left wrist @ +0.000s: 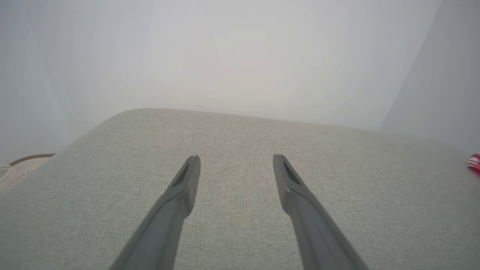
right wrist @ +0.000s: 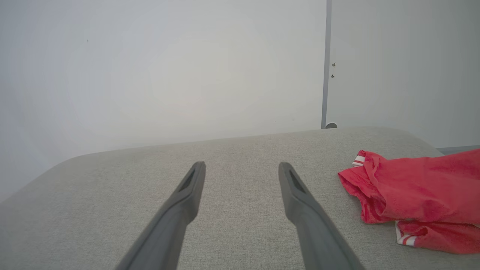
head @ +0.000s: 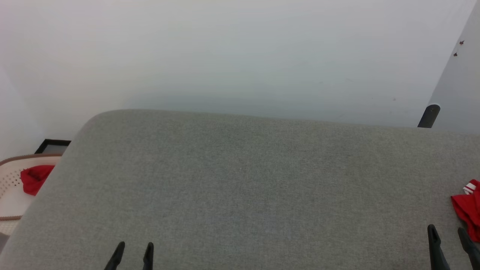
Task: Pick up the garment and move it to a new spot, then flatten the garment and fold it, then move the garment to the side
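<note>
Jaws on both arms parted wide, nothing between them, neither pair touching cloth.

Off the left edge of the grey upholstered surface (head: pixel 240 180): pale woven basket (head: pixel 26 156) with a small plain red cloth (head: pixel 33 179) inside. No stripes, no number, but likely the garment to pick up next.

Left gripper (head: pixel 134 249) at the near edge, left of middle, hovering over bare fabric; same in the left wrist view (left wrist: pixel 236 165), fingers spread, nothing close.

Middle of the surface bare out to the far edge. Plenty of room for laying out and folding.

Right gripper (head: pixel 447 234) at the near edge, close to the right side, fingers pointing toward the far edge.

Garment (right wrist: pixel 416 191) folded in flat layers toward the right edge, just beside the right gripper's line and apart from it. White-and-red striped trim showing at the garment's far-left tip and again at its near side. Number not visible.

Judged step: the first, pick-up not yet begun.

Next move likely for the left arm: shift toward the basket, drop over the red cloth, close on it, then carry toward the bare middle. Right arm probably needed afterwards, for spreading.
</note>
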